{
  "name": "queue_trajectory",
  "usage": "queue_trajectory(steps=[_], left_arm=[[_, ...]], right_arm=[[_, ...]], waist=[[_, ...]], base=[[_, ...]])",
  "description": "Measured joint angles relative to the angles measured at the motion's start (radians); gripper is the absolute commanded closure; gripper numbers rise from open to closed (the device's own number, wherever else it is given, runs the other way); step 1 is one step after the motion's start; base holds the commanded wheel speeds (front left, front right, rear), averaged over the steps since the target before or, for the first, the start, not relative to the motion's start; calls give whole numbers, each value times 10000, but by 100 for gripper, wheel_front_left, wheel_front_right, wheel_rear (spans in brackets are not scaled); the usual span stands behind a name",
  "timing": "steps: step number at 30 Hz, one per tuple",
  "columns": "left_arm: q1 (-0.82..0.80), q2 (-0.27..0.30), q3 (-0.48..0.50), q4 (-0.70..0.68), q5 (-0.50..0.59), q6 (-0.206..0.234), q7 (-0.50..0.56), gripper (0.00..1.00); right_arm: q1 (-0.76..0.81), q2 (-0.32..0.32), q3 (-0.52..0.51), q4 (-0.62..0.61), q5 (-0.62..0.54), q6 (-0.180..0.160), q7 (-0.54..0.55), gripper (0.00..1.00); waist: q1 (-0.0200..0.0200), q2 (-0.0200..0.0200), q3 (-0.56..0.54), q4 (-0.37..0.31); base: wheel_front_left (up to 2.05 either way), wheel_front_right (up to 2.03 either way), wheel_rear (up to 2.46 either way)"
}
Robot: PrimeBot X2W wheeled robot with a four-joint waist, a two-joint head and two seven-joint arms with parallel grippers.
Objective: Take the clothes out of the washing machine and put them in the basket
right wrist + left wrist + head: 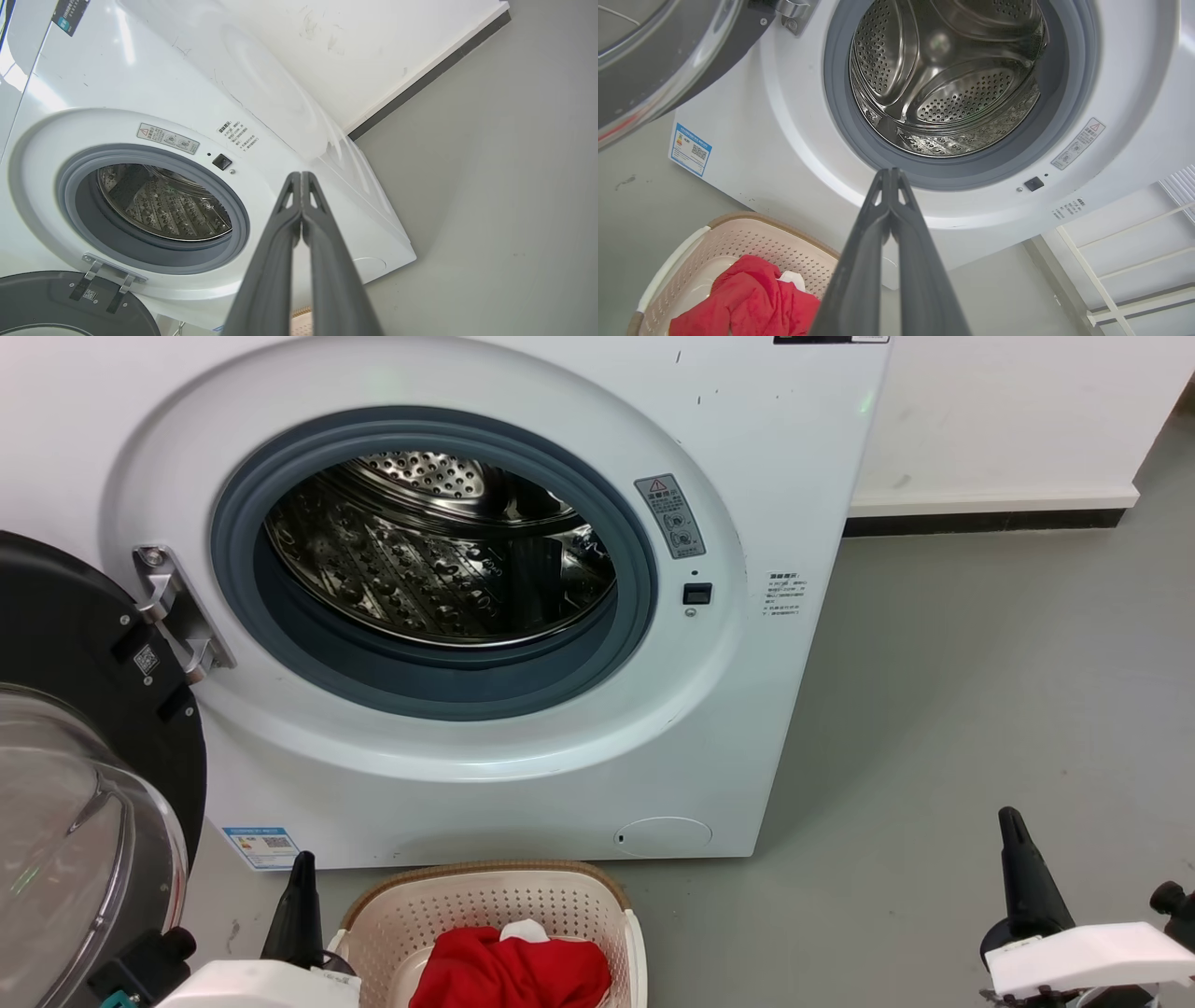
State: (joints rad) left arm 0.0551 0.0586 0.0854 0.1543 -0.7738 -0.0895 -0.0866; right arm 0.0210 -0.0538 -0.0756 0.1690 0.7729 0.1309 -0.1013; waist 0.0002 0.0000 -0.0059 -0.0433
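Since the steel drum (439,569) of the washing machine (523,775) shows bare metal in all three views, the step in hand looks like a last check before calling the job done. The clothes (509,975) lie as a red heap with a scrap of white in the basket (485,875), which stands on the floor (980,691) just in front of the machine. Whether that heap is one garment or two, I cannot tell. A good check would look low behind the grey seal (439,686), where cloth could hide from the head view. It would come in from the right, because the open door (65,644) hangs at the left, close to the left end effector (301,863). That one is clenched on nothing, fingers pressed together, just beside the basket's left rim. The right end effector (1010,821) is likewise clenched and empty, well off to the right over bare floor. Underfoot is smooth grey. The wall (1008,411) is white with a dark skirting (980,520).
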Motion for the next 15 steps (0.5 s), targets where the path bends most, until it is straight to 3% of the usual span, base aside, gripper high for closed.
queue_trajectory(steps=[15], left_arm=[[-364, -17, 81, 213, -1958, -90, 483, 100]], right_arm=[[-226, -21, -46, 188, 1979, 0, 481, 100]], waist=[[0, 0, 16, 76]], base=[[0, 0, 0]])
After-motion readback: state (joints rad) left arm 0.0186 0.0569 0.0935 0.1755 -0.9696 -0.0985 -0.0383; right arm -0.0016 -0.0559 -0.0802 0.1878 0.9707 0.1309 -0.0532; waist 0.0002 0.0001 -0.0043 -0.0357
